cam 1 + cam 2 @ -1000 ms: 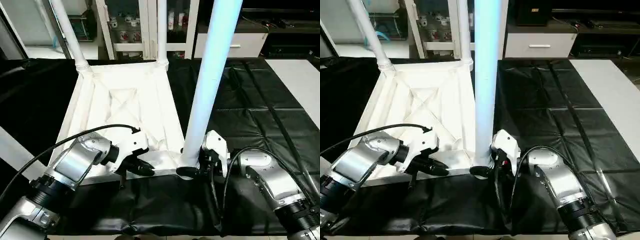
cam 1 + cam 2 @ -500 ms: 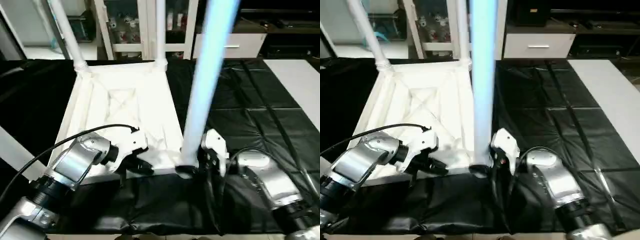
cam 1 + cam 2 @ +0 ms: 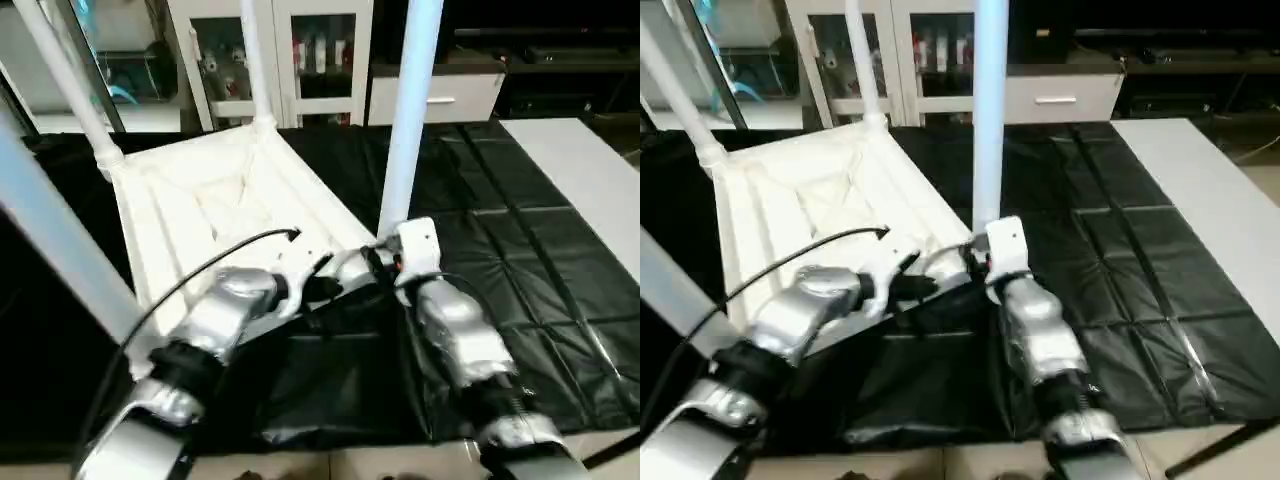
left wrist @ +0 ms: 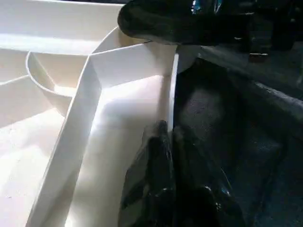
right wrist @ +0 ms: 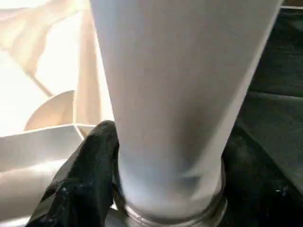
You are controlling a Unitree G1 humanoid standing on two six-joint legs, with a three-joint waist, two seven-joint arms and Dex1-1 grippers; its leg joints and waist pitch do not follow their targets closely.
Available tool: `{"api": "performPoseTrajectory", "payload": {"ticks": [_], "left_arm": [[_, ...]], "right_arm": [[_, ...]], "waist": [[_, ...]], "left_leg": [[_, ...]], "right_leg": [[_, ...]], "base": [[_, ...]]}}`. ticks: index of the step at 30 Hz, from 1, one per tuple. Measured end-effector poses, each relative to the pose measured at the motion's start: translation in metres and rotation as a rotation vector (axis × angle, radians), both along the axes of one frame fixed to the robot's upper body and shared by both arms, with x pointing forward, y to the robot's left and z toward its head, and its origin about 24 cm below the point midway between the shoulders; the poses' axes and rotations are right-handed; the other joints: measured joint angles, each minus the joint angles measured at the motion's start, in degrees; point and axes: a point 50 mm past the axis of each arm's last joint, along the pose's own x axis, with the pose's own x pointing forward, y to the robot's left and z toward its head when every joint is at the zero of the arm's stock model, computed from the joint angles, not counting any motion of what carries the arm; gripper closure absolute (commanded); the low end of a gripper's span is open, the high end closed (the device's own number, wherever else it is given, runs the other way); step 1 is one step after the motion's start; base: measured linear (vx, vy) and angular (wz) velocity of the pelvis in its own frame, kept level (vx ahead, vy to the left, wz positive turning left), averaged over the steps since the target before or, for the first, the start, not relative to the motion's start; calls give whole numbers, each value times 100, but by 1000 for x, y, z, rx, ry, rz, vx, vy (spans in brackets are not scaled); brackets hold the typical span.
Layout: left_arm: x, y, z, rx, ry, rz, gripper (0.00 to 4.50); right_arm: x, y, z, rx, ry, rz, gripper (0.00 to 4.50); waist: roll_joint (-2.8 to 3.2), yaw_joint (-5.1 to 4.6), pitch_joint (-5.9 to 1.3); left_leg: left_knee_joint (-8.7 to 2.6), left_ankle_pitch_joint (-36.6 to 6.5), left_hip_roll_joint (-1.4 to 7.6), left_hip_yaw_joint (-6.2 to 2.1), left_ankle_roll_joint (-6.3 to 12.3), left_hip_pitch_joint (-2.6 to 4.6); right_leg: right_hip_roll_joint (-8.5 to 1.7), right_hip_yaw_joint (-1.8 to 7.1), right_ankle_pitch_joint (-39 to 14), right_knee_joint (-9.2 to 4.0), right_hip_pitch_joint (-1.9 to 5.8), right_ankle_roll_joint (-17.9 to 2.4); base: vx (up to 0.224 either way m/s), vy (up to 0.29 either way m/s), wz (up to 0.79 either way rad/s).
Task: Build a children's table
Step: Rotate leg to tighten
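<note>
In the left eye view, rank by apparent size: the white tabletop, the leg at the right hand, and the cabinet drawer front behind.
1. Tabletop, largest.
2. Leg at the right hand, a long narrow strip, cut off by the frame top.
3. Drawer front, smallest, though it stands farther back and the leg partly covers it, so its true size is unsure.

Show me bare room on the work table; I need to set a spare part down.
The black cover right of the near leg lies bare out to the white strip. It is crowded at the tabletop and its near corner, where both grippers, left and right, work.
</note>
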Motion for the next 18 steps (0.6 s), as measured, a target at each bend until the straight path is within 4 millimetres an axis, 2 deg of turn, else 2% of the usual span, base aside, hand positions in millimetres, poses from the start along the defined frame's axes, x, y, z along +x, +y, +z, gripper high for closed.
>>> {"api": "performPoseTrajectory", "payload": {"ticks": [1, 2, 3, 4, 5, 6, 7, 11, 14, 16, 18], "left_arm": [[1, 0, 1, 0, -4, 1, 450], [1, 0, 1, 1, -7, 1, 450], [1, -1, 1, 3, -9, -1, 450], [2, 0, 2, 5, -18, -1, 450], [2, 0, 2, 5, -24, -3, 450], [2, 1, 2, 4, -30, -5, 450], [2, 0, 3, 1, -37, -10, 450], [6, 8, 6, 7, -62, 6, 450], [8, 13, 6, 10, -76, 33, 450], [10, 14, 7, 20, -91, 52, 450], [10, 13, 8, 21, -99, 55, 450]], "right_arm": [[1, 1, 1, 2, -4, 0, 178], [1, 0, 1, 10, -9, -4, 178], [0, -1, 0, 16, -10, -9, 178], [1, -1, 1, 18, -14, -8, 178], [1, 0, 1, 22, -20, -2, 178], [1, -1, 2, 28, -28, 3, 124], [1, -2, 3, 38, -40, 6, 124], [-1, 2, 6, 102, -67, 52, 89], [-4, 4, 7, 125, -81, 86, 61], [-12, 8, 12, 117, -116, 167, 61], [-21, 10, 16, 93, -132, 269, 61]], "waist": [[14, -11, 22], [-40, 28, 49], [-144, 68, 24], [-250, 86, 12], [-245, 151, 10], [-195, 221, -16], [-85, 271, -82], [-116, 215, -106], [-114, 129, -105], [-114, 74, -105], [-116, 87, -104]], "left_leg": [[-30, 0, -3, -3, 0, -7], [-57, 1, -16, 78, 0, -7], [-79, 1, -17, 240, -1, 44], [-97, 0, -35, 333, -2, 79], [7, -95, -49, 270, 2, 61], [31, -125, -49, 147, 28, 5], [24, 19, -37, 50, -43, -60], [28, 116, 1, 46, -72, -118], [5, 115, 7, 50, -72, -123], [1, 114, 21, 53, -71, -131], [-22, 114, 27, 53, -70, -139]], "right_leg": [[-33, -24, -74, 77, 41, -2], [-62, 30, -283, 398, 38, -150], [-63, 178, -382, 606, 51, -145], [-68, 352, -357, 651, -30, 57], [-85, 352, -360, 641, -69, 107], [-82, 318, -356, 640, -78, 112], [-64, 231, -314, 620, -121, 119], [2, 256, -182, 588, -195, 46], [25, 266, -150, 524, -195, 27], [49, 276, -123, 474, -194, 30], [58, 271, -99, 420, -188, 30]], "base": [[-69, 16, 11], [-69, 16, 11], [4, -68, 22], [59, -94, 7], [59, -94, 7], [79, -31, -28], [93, 10, -25], [23, 2, -6], [0, 0, 0], [0, 0, 0], [0, 0, 0]]}}
